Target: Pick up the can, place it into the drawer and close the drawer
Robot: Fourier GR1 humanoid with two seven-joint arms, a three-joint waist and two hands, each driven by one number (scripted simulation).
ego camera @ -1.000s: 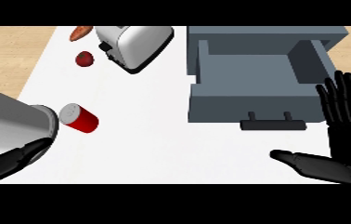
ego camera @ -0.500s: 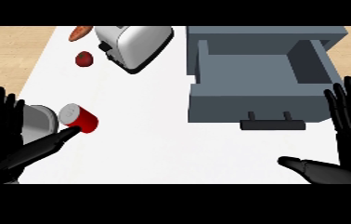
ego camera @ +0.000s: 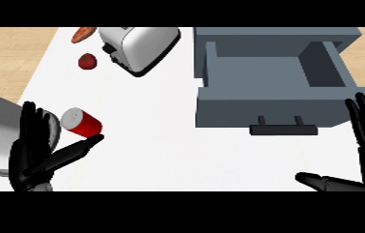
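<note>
Counter [ego camera: 157, 145] seen from steeply above, white, with a strip of wood-coloured surface along its upper left. The can [ego camera: 84, 123] – red, with a silver end – stands upright near the left edge, silver end up. It is outside the drawer and well apart from it.

The left hand [ego camera: 34, 152] shows at the lower left, open: its fingers [ego camera: 30, 125] are straight and point up the view just left of the can, and its thumb [ego camera: 75, 151] stretches out to the right, just below the can. Whether the thumb touches the can cannot be told; nothing is curled round it.

The right hand [ego camera: 356, 128] rests at the right edge, open as well, fingers up, thumb low near the bottom edge, holding nothing.

The grey drawer [ego camera: 242, 112] stands pulled open at the upper right – its black handle [ego camera: 283, 129] faces the robot.

At the top sits a silver toaster [ego camera: 139, 46], tilted, with an orange item [ego camera: 84, 33] and a small red item [ego camera: 87, 61] to its left.
</note>
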